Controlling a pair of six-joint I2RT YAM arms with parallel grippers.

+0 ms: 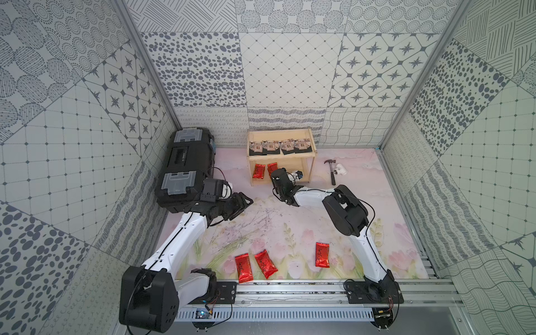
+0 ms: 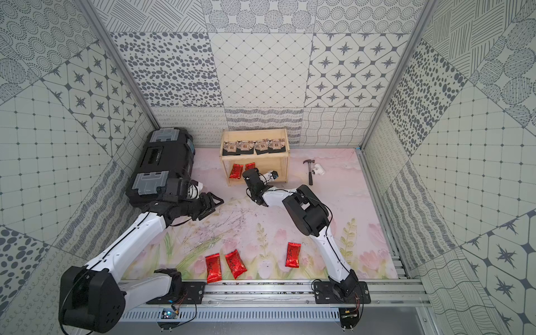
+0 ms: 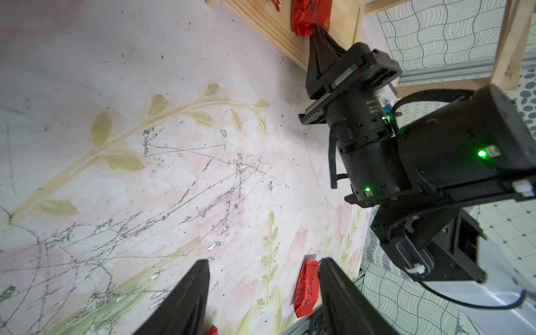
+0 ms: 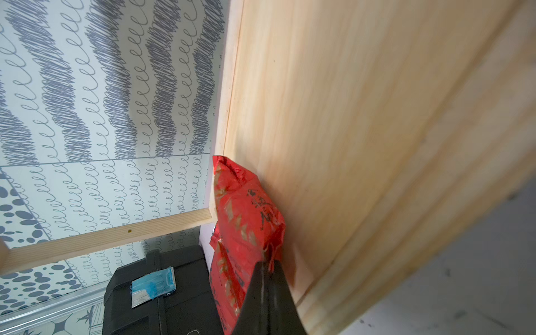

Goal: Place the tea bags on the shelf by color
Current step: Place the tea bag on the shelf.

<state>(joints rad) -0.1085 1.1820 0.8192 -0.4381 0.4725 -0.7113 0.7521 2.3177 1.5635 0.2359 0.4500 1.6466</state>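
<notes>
We count five red pouches, four black sachets, one shelf, one toolbox, one hammer and one white piece, perhaps a pipe fitting.

Both arms pair glossy white link shells with matte black joint housings. The left arm fills the lower left of both top views and the right arm the lower right. Each rises from a black base plate dotted with small screws. At the right of the left wrist view, the right arm's wrist is a black cylinder with a thin black cable, green indicator lights and small white lettering. The left gripper has flat, black, tapering fingers. The right gripper is a black wedge.
</notes>
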